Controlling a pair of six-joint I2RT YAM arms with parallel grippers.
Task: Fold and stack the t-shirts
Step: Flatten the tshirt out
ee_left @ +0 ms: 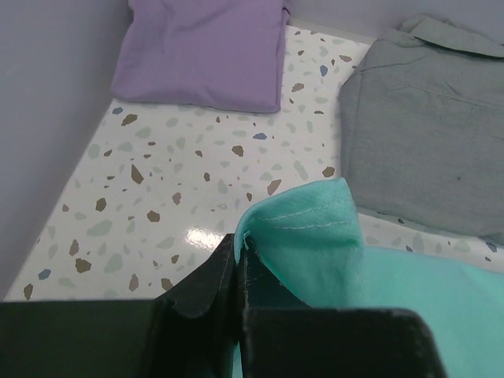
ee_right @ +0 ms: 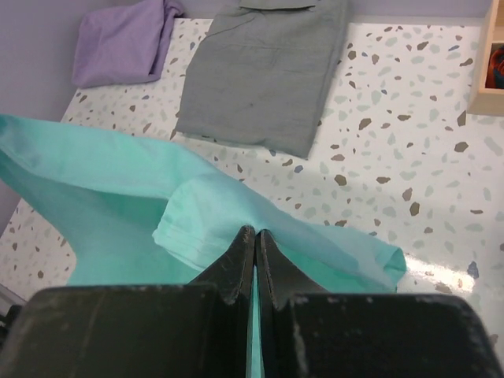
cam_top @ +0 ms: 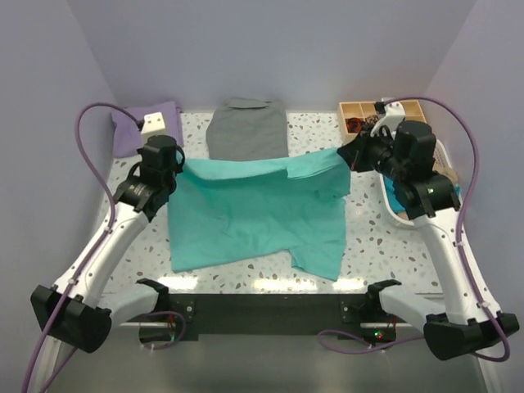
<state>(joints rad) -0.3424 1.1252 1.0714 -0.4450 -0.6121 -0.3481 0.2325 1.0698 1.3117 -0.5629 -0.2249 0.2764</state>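
Closest to me is the left arm's base (cam_top: 65, 315), bolted at the table (cam_top: 372, 241) edge. Far-left corner has a folded lavender shirt (cam_top: 124, 139). Next over, the left gripper (cam_top: 176, 169) is clamped tight on the turquoise shirt (cam_top: 246, 217) at its far-left corner (hem stitching shows right above the jaws). That shirt sprawls mid-table, far edge held up. Behind it lies a folded grey shirt (cam_top: 246, 131). Over right, the right gripper (cam_top: 350, 155) pinches the other far corner, near a wooden box (cam_top: 360, 110).
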